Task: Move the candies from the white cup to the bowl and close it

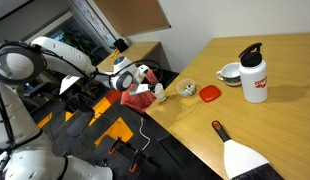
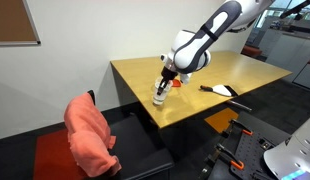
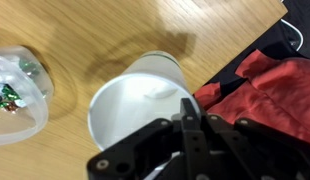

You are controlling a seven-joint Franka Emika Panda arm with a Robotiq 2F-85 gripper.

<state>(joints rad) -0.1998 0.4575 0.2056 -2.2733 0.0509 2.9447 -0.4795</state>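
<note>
In an exterior view a tan wooden table point(image 2: 200, 108) stands near a pale wall point(image 2: 85, 40) with a cork board point(image 2: 13, 22) on it. The white arm reaches down from the upper right to the table's near corner. The gripper point(image 2: 163, 90) hangs right over the white cup point(image 2: 161, 99), which is tilted by the edge with its long axis leaning and its mouth up. A red cloth point(image 2: 90, 140) is draped over a seat below the table, and a brush point(image 2: 223, 90) lies further along the top. In the exterior view from across the table, the bowl point(image 1: 185, 90) sits just beside the cup, then a red disc point(image 1: 210, 93), then a whitish bowl point(image 1: 229, 72) and a white bottle point(image 1: 255, 78) with a black cap, well apart from the corner. In the wrist view the cup's open mouth faces the camera, its inside white. A dark finger point(image 3: 185, 120) crosses the near rim, and the pincer is clamped on the cup. The bowl, holding wrapped candies point(image 3: 9, 95), lies to the left and the cloth to the right.
</note>
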